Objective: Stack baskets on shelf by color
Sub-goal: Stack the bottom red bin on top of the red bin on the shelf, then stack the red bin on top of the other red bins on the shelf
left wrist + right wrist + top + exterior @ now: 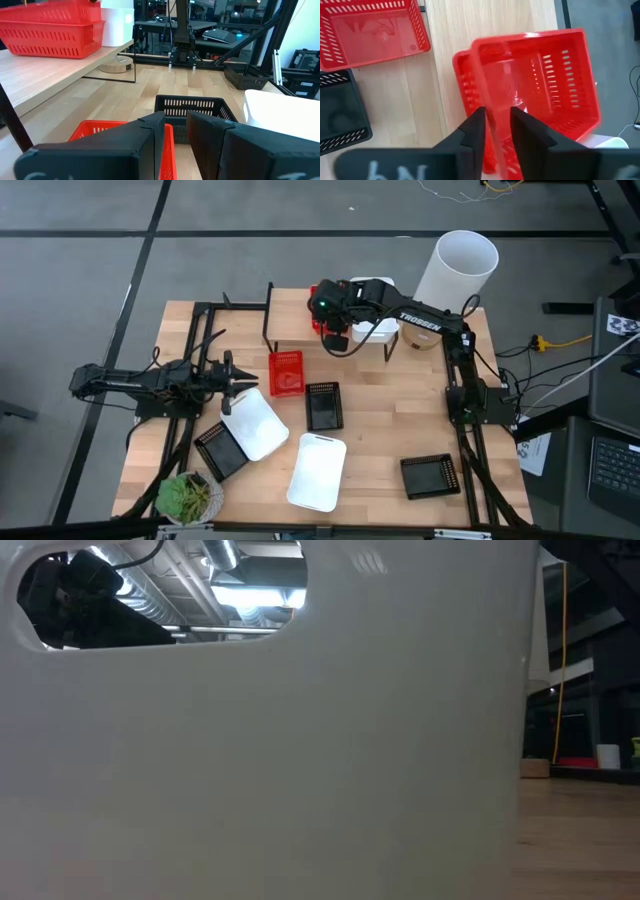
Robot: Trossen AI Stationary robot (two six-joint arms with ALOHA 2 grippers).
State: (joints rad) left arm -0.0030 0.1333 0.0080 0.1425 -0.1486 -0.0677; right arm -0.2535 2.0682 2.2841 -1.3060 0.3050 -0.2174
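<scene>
Reaching over the low light-wood shelf on thin black legs [300,315], the right gripper [496,117] hangs above two red perforated plastic baskets [547,75] that sit one in the other on the plank. The upper red basket lies a little crooked in the lower one. One wall of this basket stands between the two dark fingers [472,132], and the fingers are slightly parted; I cannot tell if they press the wall or have let it go. In the high view the arm covers most of this red stack [318,323]. Just beside it on the shelf stands a white plastic basket [378,330], also partly hidden.

The left gripper [243,384] waits at the left side of the wooden table [380,435], near the table's middle. Its fingers [150,132] are parted with a narrow gap and grasp nothing.

On the table in front of the shelf lies a single red basket [286,372], and just beside it a black perforated basket [323,405]. Two white shallow baskets lie nearer to the front: one [254,423] close to the left gripper, the other [317,470] at the front edge. A second black basket [220,450] touches the first white one, and a third black basket [430,475] lies well apart at the right front.

A tall white cylinder [458,268] stands at the back right corner, and a small green plant [187,497] at the front left corner. The low view is almost filled by a white wall very close to the camera.
</scene>
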